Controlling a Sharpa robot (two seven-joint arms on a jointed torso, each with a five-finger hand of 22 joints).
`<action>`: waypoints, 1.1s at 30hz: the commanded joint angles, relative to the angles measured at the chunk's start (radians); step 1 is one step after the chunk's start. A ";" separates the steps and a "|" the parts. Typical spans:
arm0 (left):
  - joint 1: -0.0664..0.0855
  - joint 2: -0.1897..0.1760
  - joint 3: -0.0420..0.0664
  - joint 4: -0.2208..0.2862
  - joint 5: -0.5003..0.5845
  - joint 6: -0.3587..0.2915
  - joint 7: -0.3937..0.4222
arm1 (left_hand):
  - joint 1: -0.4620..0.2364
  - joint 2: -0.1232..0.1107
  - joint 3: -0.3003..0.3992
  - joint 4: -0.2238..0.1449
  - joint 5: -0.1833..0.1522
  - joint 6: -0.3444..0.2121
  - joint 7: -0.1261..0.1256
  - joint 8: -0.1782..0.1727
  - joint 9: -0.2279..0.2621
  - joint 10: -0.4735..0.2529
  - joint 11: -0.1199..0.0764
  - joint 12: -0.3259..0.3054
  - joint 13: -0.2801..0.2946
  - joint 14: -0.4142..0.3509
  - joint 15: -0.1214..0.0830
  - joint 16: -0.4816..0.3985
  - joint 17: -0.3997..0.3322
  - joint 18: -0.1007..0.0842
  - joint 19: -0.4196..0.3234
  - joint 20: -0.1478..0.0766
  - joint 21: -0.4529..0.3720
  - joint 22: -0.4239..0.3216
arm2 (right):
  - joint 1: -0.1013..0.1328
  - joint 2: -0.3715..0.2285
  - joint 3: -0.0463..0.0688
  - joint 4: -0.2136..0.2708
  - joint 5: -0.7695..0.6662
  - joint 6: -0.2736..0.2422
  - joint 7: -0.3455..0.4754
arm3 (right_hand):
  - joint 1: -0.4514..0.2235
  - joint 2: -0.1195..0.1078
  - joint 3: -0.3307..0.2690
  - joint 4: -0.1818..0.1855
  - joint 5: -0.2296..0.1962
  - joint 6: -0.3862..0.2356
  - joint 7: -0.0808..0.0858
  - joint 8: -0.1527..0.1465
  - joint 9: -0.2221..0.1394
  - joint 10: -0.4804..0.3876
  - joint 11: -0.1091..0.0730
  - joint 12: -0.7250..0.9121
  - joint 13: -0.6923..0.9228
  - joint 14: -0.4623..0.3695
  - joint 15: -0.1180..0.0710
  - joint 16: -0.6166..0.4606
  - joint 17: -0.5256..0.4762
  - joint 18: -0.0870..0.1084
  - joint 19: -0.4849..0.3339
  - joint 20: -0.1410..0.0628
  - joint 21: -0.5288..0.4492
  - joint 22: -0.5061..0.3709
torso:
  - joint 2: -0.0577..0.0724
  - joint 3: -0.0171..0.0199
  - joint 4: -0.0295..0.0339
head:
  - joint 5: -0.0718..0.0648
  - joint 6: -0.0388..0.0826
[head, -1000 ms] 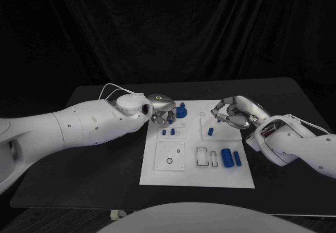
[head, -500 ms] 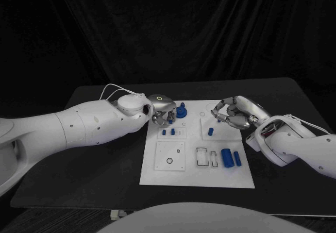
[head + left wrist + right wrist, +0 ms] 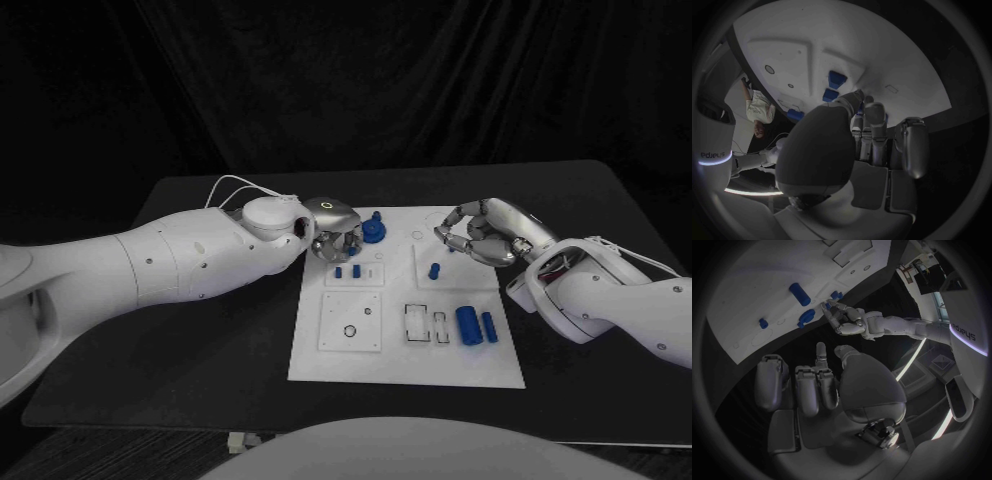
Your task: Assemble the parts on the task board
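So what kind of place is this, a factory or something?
More likely a robotics lab or test cell than a factory: a black table backed by black curtains, with one white task board holding small blue parts for practice.

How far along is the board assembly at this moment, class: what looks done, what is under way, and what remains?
Looks done: a tall blue part and two small pegs stand on the task board. Under way: the left hand has its fingers down beside the tall part; the right hand hovers, curled, apparently holding nothing. Left: two blue cylinders lie loose, and several slots look unfilled.
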State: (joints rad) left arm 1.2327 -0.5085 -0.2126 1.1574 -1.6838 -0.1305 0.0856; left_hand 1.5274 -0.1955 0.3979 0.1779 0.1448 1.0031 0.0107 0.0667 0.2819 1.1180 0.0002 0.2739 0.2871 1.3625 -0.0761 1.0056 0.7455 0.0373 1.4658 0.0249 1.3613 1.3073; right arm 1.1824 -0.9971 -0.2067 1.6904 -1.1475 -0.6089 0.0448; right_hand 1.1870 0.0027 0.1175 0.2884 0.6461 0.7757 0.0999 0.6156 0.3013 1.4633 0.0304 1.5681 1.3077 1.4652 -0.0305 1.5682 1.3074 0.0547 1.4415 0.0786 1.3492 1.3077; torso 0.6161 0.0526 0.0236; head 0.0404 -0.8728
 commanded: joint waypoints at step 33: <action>0.085 -0.165 0.001 0.106 0.044 -0.113 -0.012 | 0.030 -0.055 0.063 0.018 -0.072 -0.058 -0.021 0.019 -0.032 -0.061 0.017 -0.056 -0.041 -0.029 0.015 -0.043 -0.068 0.013 0.018 0.021 -0.039 0.196 | 0.079 -0.072 0.001 0.038 -0.019 -0.004 0.027 | 0.029 -0.039 -0.004 -0.001 0.002 0.024 -0.010 0.006 -0.011 0.080 -0.011 -0.012 0.237 0.085 -0.010 -0.030 0.222 0.022 -0.044 -0.007 -0.077 0.156 | -0.001 -0.0009 -0.0005 | 0.005 0.000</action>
State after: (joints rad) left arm 1.3079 -0.6657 -0.2120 1.2539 -1.6547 -0.2395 0.0879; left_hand 1.5526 -0.2443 0.4577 0.1960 0.0745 0.9383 -0.0090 0.0831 0.2504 1.0612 0.0171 0.2201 0.2475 1.3389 -0.0604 0.9670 0.6832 0.0373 1.4660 0.0394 1.3257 1.3073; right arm 1.2526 -1.0662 -0.2065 1.7228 -1.1549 -0.6099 0.0591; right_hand 1.2192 -0.0295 0.1174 0.2884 0.6500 0.7917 0.0910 0.6205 0.2916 1.4669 0.0267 1.5599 1.3077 1.4673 -0.0325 1.5410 1.3073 0.0711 1.4048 0.0706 1.2759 1.3073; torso 0.6157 0.0521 0.0234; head 0.0453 -0.8728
